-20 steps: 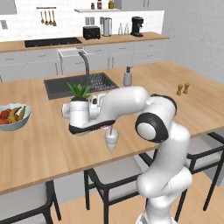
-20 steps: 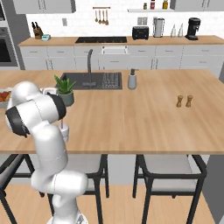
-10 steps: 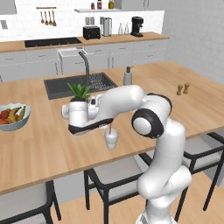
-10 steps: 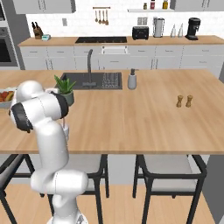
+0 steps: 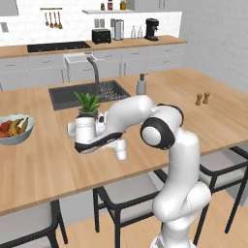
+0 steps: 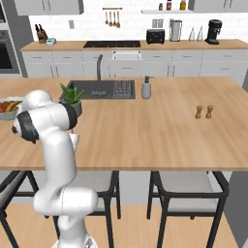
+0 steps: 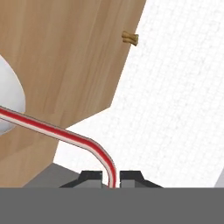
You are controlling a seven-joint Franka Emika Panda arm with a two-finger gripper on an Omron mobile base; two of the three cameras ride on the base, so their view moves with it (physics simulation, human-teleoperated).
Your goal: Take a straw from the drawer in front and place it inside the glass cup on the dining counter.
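With gripper (image 7: 111, 177) pinching the straw (image 7: 57, 130) low centre, long end reaching the cup (image 7: 8, 103) at left edge, mid-insertion; next, seat deeper, then let go.

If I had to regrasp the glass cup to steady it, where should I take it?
Grip the glass cup across its side wall from its open right side; it is tilted over and the potted plant crowds behind. The hand is shut on the straw.

Potted plant (image 5: 88, 103) by sink (image 5: 68, 95); fruit bowl (image 5: 14, 129); two shakers (image 5: 202, 99)
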